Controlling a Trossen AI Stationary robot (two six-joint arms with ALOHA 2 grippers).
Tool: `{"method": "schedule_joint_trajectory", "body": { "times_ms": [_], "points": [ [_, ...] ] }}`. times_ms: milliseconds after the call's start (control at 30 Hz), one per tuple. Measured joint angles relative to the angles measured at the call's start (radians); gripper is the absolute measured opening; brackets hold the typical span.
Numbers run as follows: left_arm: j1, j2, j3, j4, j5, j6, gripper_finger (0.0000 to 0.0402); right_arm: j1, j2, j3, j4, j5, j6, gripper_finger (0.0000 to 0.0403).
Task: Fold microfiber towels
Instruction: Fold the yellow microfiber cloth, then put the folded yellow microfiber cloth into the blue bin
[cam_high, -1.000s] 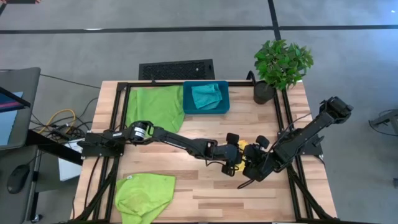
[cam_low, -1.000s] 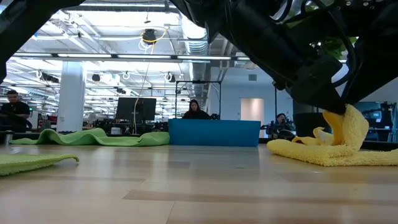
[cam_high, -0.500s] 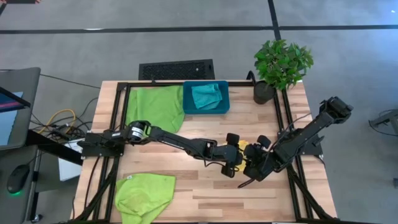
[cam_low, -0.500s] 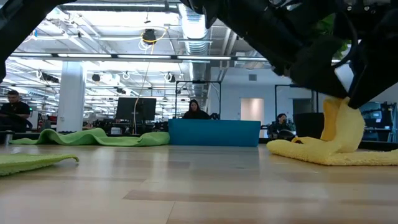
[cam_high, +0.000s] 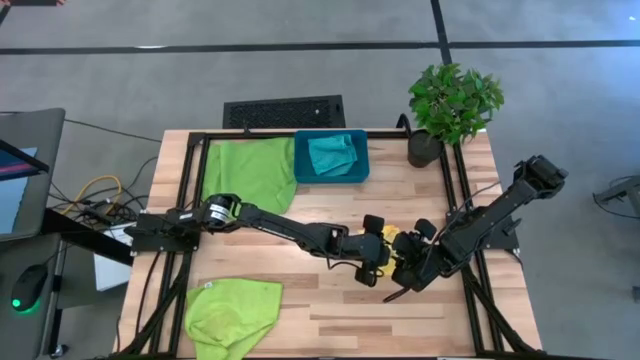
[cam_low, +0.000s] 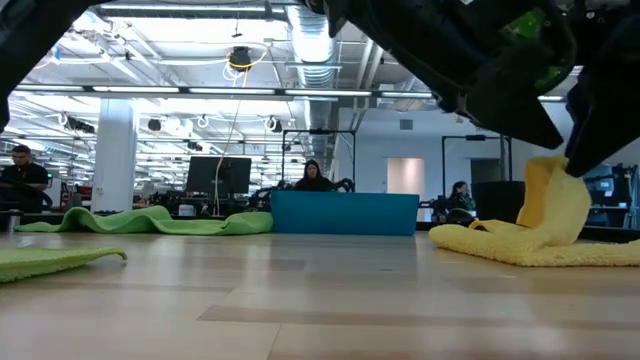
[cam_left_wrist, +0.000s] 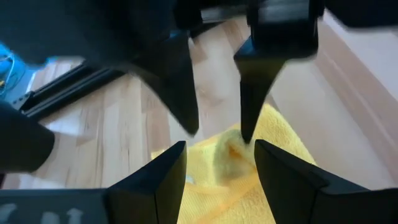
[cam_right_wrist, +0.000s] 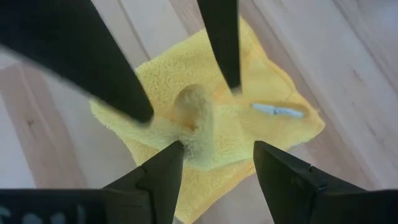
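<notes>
1. A light wooden surface (cam_high: 330, 310) with a black metal frame fills the middle of the high view, standing on grey carpet. The low view looks level across it into a large open office with ceiling lights, monitors and seated people in the far background.
2. Four microfiber towels are in view. One lime green towel (cam_high: 248, 172) lies spread at the upper left of the surface, and a second lime green towel (cam_high: 232, 312) lies rumpled at the lower left, overhanging the near edge.
3. One teal towel (cam_high: 332, 153) sits bunched inside a teal rectangular bin (cam_high: 303, 172) at upper centre.
4. One yellow towel (cam_right_wrist: 211, 127) lies right of centre, mostly hidden under the arms in the high view. In the low view part of it stands up in a peak while the rest lies flat.
5. Two dark arms meet over the yellow towel. The left gripper (cam_high: 374, 252) reaches in from the left with its fingers spread, nothing between them.
6. The right gripper (cam_high: 408, 268) comes in from the right, fingers also apart, straddling the raised tuft without clamping it.
7. One potted plant (cam_high: 450, 105) stands at the upper right corner. A black floor vent (cam_high: 284, 111) lies beyond the far edge.
</notes>
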Motion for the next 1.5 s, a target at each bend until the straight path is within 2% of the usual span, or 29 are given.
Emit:
{"method": "schedule_joint_trajectory", "body": {
  "times_ms": [167, 333, 500, 700, 1033, 1200, 1500],
  "points": [
    [-0.003, -0.029, 0.0, -0.113, -0.046, -0.054, 0.0183, 0.032, 0.0, 0.001, 0.001, -0.065, 0.013, 0.0221],
    [0.007, -0.03, -0.001, -0.2, -0.049, -0.143, 0.0183, 0.081, 0.0, 0.026, -0.001, -0.108, 0.032, 0.0221],
    [0.022, -0.017, -0.024, -0.239, -0.031, -0.215, 0.0183, 0.121, 0.0, 0.062, -0.018, -0.084, 0.047, 0.0221],
    [0.032, -0.017, -0.038, -0.245, 0.091, -0.242, 0.0183, 0.125, 0.0, 0.069, -0.043, -0.04, 0.067, 0.0221],
    [0.03, -0.003, -0.036, -0.208, 0.096, -0.263, 0.0183, 0.091, 0.0, 0.069, -0.061, -0.028, 0.061, 0.0221],
    [0.007, 0.034, -0.038, -0.229, 0.15, -0.149, 0.0183, 0.086, 0.0, 0.069, -0.069, -0.028, 0.057, 0.0221],
    [-0.054, 0.034, -0.037, -0.223, 0.113, 0.027, 0.0183, 0.087, 0.0, 0.069, -0.075, -0.027, 0.057, 0.0221]
  ]
}}
